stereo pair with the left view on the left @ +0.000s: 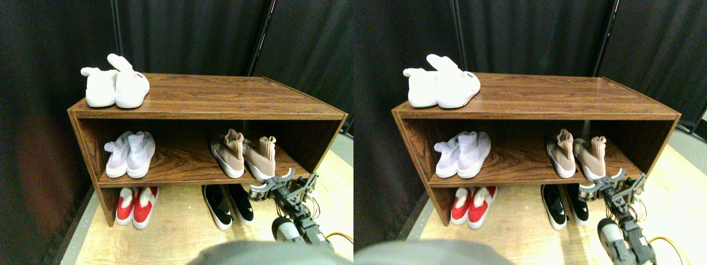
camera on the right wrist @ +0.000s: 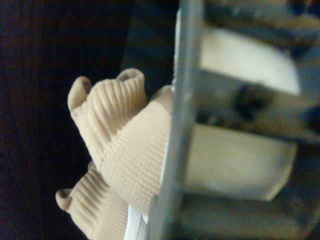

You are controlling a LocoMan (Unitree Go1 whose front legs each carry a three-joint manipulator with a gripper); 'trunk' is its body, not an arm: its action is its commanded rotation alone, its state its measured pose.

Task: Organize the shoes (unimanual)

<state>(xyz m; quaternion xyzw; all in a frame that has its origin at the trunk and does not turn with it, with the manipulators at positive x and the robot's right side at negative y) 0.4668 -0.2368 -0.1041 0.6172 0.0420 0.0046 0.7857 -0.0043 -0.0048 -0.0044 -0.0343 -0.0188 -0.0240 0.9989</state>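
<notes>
Two tan knit sneakers (stereo pair with the left view on the left: 227, 152) stand side by side on the right of the rack's middle shelf, heels toward me. Below them the black slip-ons (stereo pair with the left view on the left: 218, 207) sit on the floor under the shelf. My right gripper (stereo pair with the left view on the left: 290, 183) hovers at the shelf's front edge, just in front of the right tan sneaker (stereo pair with the left view on the left: 262, 160), open and with nothing in it. In the wrist view the ribbed collars of the tan sneakers (camera on the right wrist: 120, 135) show close beyond the blurred jaw frame.
The brown wooden rack (stereo pair with the left view on the left: 221, 96) carries fluffy white slippers (stereo pair with the left view on the left: 116, 83) on its top left. Lavender sneakers (stereo pair with the left view on the left: 130, 154) rest on the middle shelf's left, with red and white slippers (stereo pair with the left view on the left: 137, 205) on the floor below. Black curtains hang behind.
</notes>
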